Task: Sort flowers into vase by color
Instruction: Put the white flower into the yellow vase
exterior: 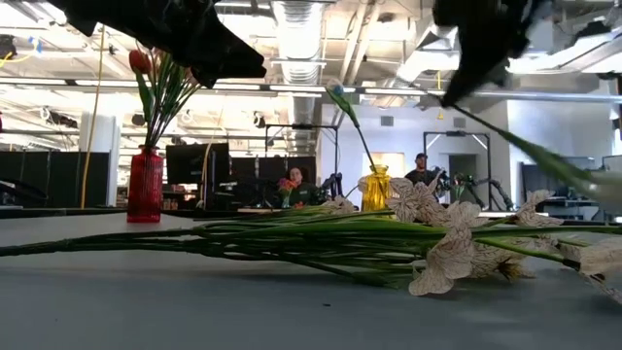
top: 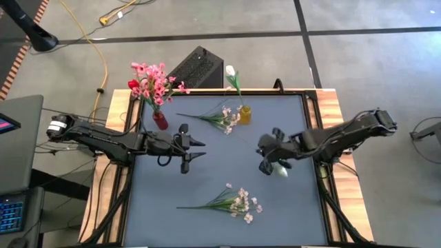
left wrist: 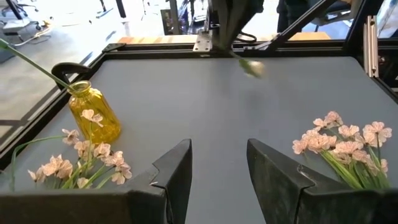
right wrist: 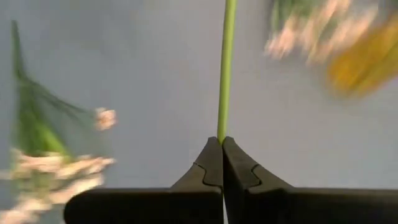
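My right gripper is shut on a white tulip's green stem, right of the table's middle and above the mat. Its pale bud shows beside the fingers. My left gripper is open and empty, left of the middle. It also shows in the left wrist view. A red vase at the far left holds pink sprays and a red tulip. A yellow vase at the far middle holds one white tulip. Two pale sprays lie flat on the mat, one by the yellow vase, one near the front. My right gripper pinches the tulip's green stem between its two fingertips. The stem runs straight on past the tips, along the fingers. The flower is lifted clear of the table. In the low view its stem slants down from the gripper.
A raised frame runs around the grey mat. Open mat lies between the two grippers and along the left side. A black box stands beyond the far edge. People sit in the room behind the table.
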Robot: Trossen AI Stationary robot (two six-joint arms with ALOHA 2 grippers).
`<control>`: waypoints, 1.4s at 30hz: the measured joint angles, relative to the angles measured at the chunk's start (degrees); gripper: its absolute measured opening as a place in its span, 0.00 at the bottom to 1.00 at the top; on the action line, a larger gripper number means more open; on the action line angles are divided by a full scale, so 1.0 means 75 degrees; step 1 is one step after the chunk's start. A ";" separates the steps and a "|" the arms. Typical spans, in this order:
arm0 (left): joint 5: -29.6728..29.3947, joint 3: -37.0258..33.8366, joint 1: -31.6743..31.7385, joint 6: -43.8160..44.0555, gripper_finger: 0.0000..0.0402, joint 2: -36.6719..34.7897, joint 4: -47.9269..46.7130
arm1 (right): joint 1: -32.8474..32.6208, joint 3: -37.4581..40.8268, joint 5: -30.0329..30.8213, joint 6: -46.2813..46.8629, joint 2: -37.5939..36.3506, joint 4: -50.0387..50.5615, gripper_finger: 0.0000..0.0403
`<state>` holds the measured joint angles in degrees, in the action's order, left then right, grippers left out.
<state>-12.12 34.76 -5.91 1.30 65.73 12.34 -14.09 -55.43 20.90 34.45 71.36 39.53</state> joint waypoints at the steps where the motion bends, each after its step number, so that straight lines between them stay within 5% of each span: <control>1: -0.0029 0.0000 0.0000 0.0006 0.36 0.0000 0.0000 | 0.0024 -0.0115 0.0290 -0.0686 -0.0025 0.0018 0.04; 11: -0.0092 0.0000 0.0000 0.0183 0.36 0.0000 0.0003 | 0.0886 -0.1040 0.3176 -0.6647 -0.0074 0.0015 0.05; 21: -0.0960 0.0000 0.0000 0.0201 0.36 0.0000 0.0005 | 0.2406 -0.1045 0.4231 -1.2925 -0.0074 -0.0247 0.05; 30: -0.1558 0.0000 0.0019 0.0201 0.36 0.0000 0.0041 | 0.3669 -0.1045 0.4456 -1.6353 0.0120 -0.0888 0.05; 42: -0.1555 0.0000 0.0239 0.0177 0.36 0.0000 -0.0006 | 0.3903 -0.1048 0.5451 -1.9181 0.1335 -0.2756 0.04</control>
<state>-23.78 34.76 -4.12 2.63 65.73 12.29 15.18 -63.29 61.79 -109.41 81.37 18.86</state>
